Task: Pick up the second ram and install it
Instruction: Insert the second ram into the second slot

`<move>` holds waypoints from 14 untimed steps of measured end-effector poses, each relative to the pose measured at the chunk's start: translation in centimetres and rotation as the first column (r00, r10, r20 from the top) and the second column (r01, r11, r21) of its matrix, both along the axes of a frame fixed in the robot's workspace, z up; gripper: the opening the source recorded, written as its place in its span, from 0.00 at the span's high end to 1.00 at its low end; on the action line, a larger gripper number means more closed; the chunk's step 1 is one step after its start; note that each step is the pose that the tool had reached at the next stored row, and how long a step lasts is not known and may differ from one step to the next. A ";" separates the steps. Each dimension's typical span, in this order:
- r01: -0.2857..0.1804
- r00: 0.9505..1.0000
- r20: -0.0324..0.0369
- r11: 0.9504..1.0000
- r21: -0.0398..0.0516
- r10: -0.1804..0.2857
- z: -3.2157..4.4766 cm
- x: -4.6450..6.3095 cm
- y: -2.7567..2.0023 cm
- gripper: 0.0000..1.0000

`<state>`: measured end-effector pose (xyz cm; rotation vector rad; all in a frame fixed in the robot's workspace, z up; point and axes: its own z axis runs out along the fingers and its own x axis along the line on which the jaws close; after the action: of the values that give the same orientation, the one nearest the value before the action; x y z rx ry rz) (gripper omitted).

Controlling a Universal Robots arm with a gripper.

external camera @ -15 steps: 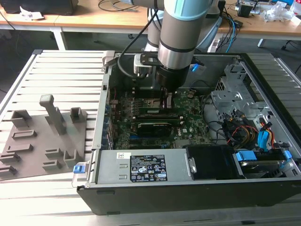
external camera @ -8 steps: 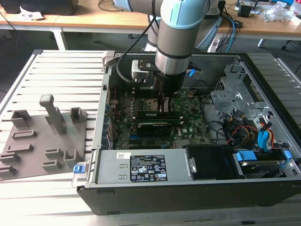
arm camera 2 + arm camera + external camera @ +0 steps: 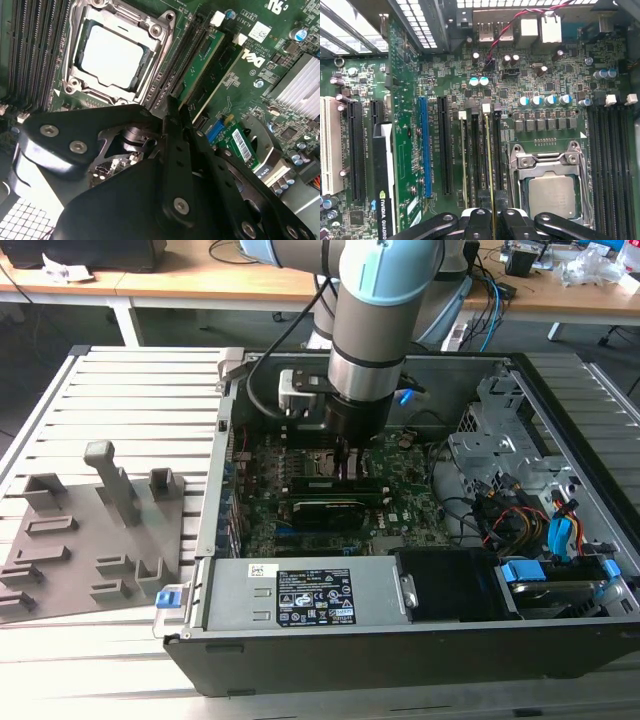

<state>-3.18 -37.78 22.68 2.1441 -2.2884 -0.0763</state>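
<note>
The second ram (image 3: 489, 165) shows edge-on as a thin strip, standing in line with a memory slot beside the processor socket (image 3: 551, 195). My gripper (image 3: 492, 216) is shut on its middle, one black finger on each side. In the second wrist view the same green stick (image 3: 201, 59) runs away from the gripper (image 3: 172, 107), next to another green stick (image 3: 220, 80) standing in a neighbouring slot. I cannot tell whether the held ram is fully seated. In the exterior view the gripper (image 3: 347, 462) reaches down into the open computer case over the motherboard (image 3: 400, 490).
A grey holder tray (image 3: 60, 540) with upright blocks lies on the slatted table at the exterior view's left. A graphics card (image 3: 325, 510) sits just in front of the gripper. The power supply (image 3: 300, 595), drive cage (image 3: 500, 440) and cables crowd the case.
</note>
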 end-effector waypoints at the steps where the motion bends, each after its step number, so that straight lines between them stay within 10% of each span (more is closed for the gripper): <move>1: 0.000 1.000 0.000 1.000 0.004 0.000 -0.03 0.0 0.03 0.86; 14: -0.002 1.000 0.000 1.000 0.009 0.002 -0.27 0.0 0.00 0.86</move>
<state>-3.20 -37.78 22.40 2.1505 -2.2901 -0.0860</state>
